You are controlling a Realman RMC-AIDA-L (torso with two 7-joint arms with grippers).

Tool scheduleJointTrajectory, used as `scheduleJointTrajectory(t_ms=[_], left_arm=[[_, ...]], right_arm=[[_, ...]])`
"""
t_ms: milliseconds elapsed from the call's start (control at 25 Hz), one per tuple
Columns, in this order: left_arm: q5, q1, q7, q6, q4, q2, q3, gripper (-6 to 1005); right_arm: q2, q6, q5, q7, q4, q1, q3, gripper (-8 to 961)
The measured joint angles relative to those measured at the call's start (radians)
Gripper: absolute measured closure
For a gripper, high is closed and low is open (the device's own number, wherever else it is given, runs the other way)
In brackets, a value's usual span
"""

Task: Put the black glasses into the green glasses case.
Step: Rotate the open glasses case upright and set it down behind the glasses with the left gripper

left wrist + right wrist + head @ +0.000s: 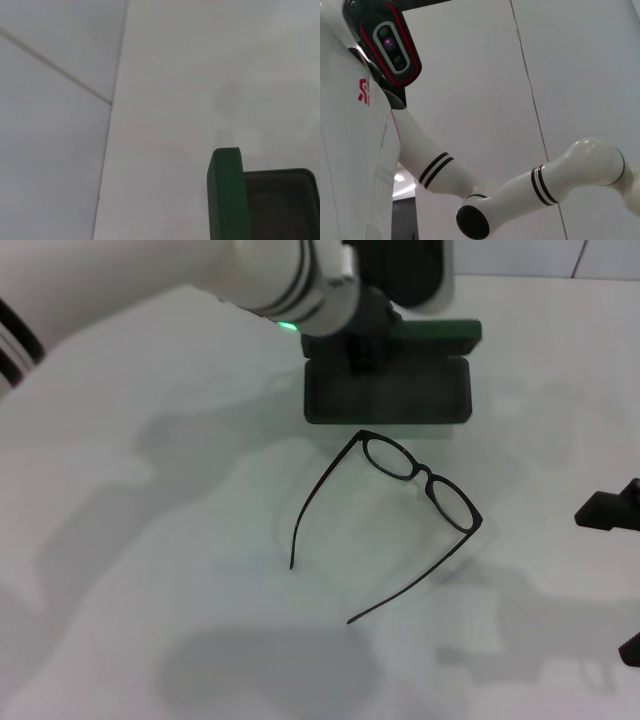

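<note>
The black glasses (pixel 420 480) lie on the white table (pixel 130 540) in the middle of the head view, lenses up and both temple arms spread toward me. The green glasses case (pixel 388 390) stands open just behind them, its dark lining showing and its lid (pixel 440 333) raised at the back. My left gripper (pixel 365 348) reaches across from the left and grips the lid at the case's back left part. The case's lid edge shows in the left wrist view (pixel 227 195). My right gripper (pixel 618 578) sits open and empty at the right edge, apart from the glasses.
The right wrist view shows only my own body (pixel 350 150) and left arm (pixel 520 195) against a wall. The table's far edge (pixel 540 278) runs just behind the case.
</note>
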Motion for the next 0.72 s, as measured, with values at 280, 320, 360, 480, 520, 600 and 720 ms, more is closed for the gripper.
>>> scheduleJointTrajectory(t_ms=[280,320,360,480,520,600,720], left_arm=[[-0.062,-0.002,0.089,-0.025,-0.014,-0.002,0.031,789],[-0.068,-0.001,0.097,-0.029,-0.014,-0.002,0.031,788],[-0.074,-0.001,0.104,-0.036,-0.015,-0.002,0.030,788],[-0.074,0.005,0.120,-0.046,-0.016,-0.001,0.032,786],[-0.074,0.006,0.129,-0.047,-0.018,-0.001,0.032,785],[-0.076,0.007,0.137,-0.052,-0.024,-0.003,0.036,783],[-0.078,0.007,0.136,-0.066,-0.047,-0.004,0.043,781]], right_arm=[[-0.001,0.002,0.000,-0.001,0.003,-0.004,0.013,212],[-0.001,0.003,0.000,-0.003,0.007,-0.006,0.018,213],[-0.001,0.006,-0.001,-0.007,0.017,-0.007,0.024,214],[0.000,0.020,-0.002,-0.021,0.047,-0.002,0.032,217],[-0.001,0.021,-0.002,-0.021,0.048,-0.002,0.032,218],[-0.001,0.029,-0.002,-0.023,0.050,-0.002,0.032,220],[-0.002,0.040,-0.001,-0.024,0.050,-0.002,0.032,223]])
